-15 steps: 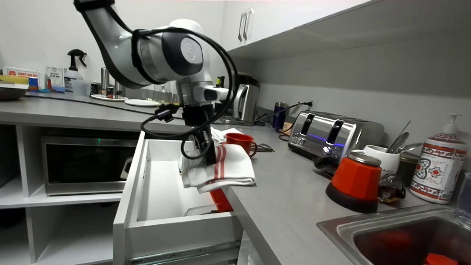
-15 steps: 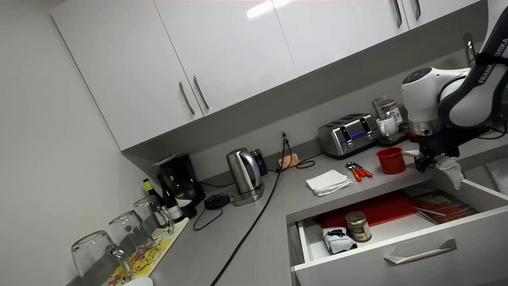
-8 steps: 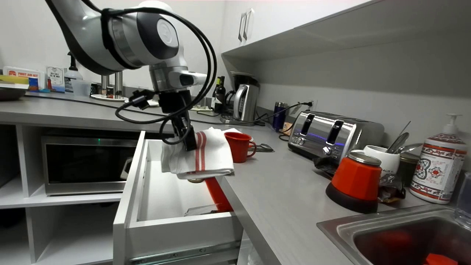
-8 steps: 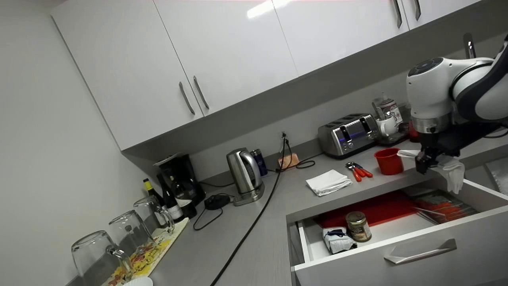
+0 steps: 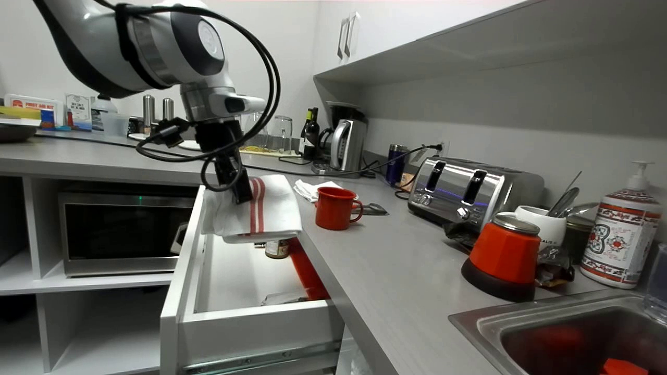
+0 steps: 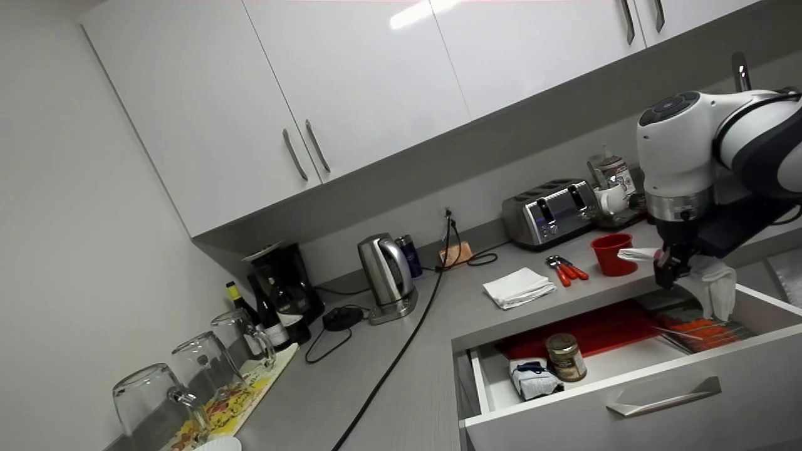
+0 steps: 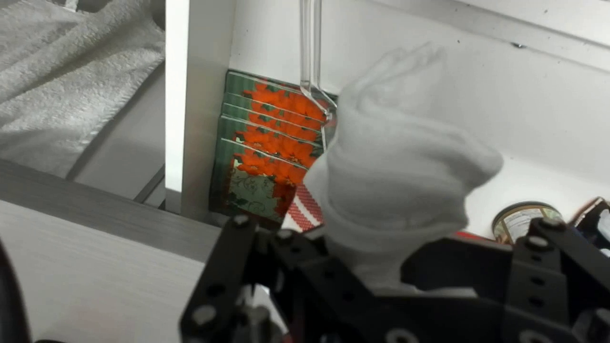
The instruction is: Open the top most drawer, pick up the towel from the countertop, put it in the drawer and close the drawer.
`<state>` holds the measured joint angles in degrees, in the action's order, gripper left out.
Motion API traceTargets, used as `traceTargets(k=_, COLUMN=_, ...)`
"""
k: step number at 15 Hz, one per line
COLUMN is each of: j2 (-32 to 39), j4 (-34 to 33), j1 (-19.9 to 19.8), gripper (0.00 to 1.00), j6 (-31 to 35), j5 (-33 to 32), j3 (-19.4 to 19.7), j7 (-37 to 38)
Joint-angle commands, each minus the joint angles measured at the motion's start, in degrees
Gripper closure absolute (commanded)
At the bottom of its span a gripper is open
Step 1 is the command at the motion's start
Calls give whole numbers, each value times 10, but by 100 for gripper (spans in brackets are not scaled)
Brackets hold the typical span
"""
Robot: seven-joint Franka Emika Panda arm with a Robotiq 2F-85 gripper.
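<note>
In an exterior view, my arm (image 5: 146, 47) extends from the upper left and bends downward. Left of centre, my gripper (image 5: 242, 196) points down and clamps the towel (image 5: 276, 208), which hangs at least partly over the open top drawer (image 5: 260, 333), lower in the frame.

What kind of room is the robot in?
It looks like a kitchen, though I can't tell whose: there's a silver toaster, a kettle and a metal sink.

A red mug (image 5: 333, 209) stands just beside a red-handled tool (image 6: 562, 275) and near a metal toaster (image 6: 551, 214), a steel kettle (image 6: 383, 272) stands near a blue tumbler (image 6: 409, 256), and three glass mugs (image 6: 207, 360) form a row by wine bottles (image 6: 270, 317).
</note>
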<state>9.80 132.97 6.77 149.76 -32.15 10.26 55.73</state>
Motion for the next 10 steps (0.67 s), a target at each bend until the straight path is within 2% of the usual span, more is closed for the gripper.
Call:
traceTargets(k=1, j2=16, j4=-20, j1=11, gripper=100, j6=-43, j5=-29, j3=-24, j7=32)
traceTargets(k=5, j2=48, j4=-48, j1=17, gripper=100, j6=-77, j5=-28, j3=-41, j7=48)
traceTargets(k=10, j2=104, j4=-104, j1=24, gripper=100, j6=-105, j5=-25, j3=-34, j7=67)
